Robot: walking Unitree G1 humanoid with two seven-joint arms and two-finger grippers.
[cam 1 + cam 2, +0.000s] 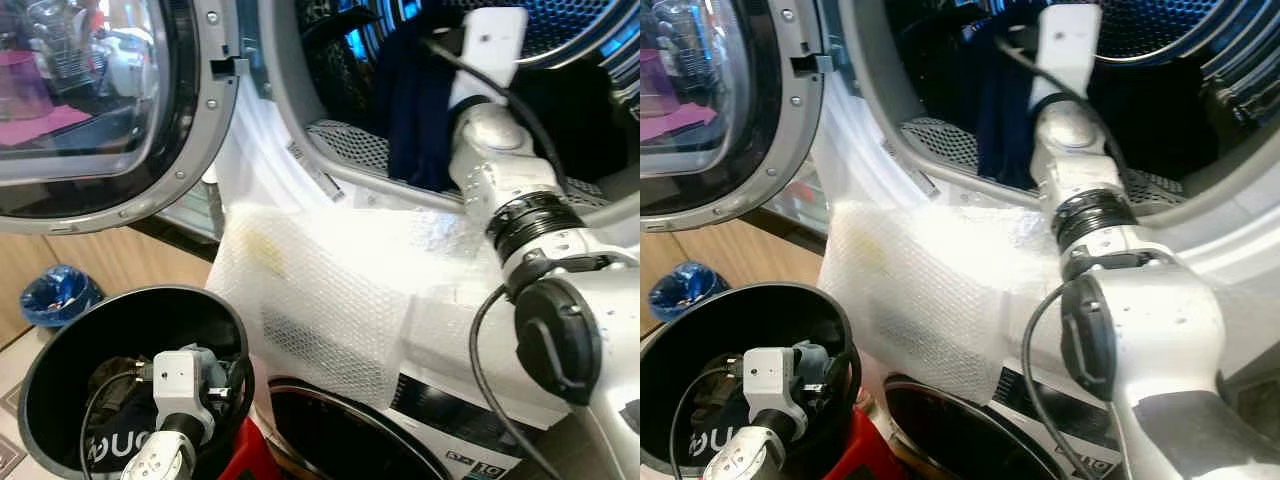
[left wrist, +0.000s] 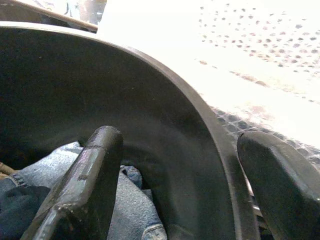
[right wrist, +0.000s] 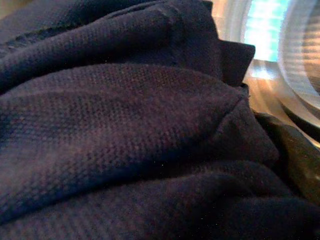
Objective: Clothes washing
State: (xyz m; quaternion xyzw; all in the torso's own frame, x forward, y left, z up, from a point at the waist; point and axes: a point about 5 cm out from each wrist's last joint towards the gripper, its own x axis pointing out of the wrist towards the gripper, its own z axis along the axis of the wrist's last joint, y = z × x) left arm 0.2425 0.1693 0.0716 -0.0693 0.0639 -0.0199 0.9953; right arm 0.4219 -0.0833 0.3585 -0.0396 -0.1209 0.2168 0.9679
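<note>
My right arm reaches into the washing machine drum. My right gripper is buried in a dark navy garment that hangs from it inside the opening; the fingers are hidden by the cloth. The same navy fabric sits close up in the right wrist view. Low at my left stands a black bucket with denim clothes at its bottom. My left gripper is open at the bucket's rim, with one finger inside the wall and the other outside.
The round washer door is swung open to the left. A sheet of bubble wrap drapes over the machine's front below the opening. A second round door lies below. A blue crumpled bag sits on the tiled floor.
</note>
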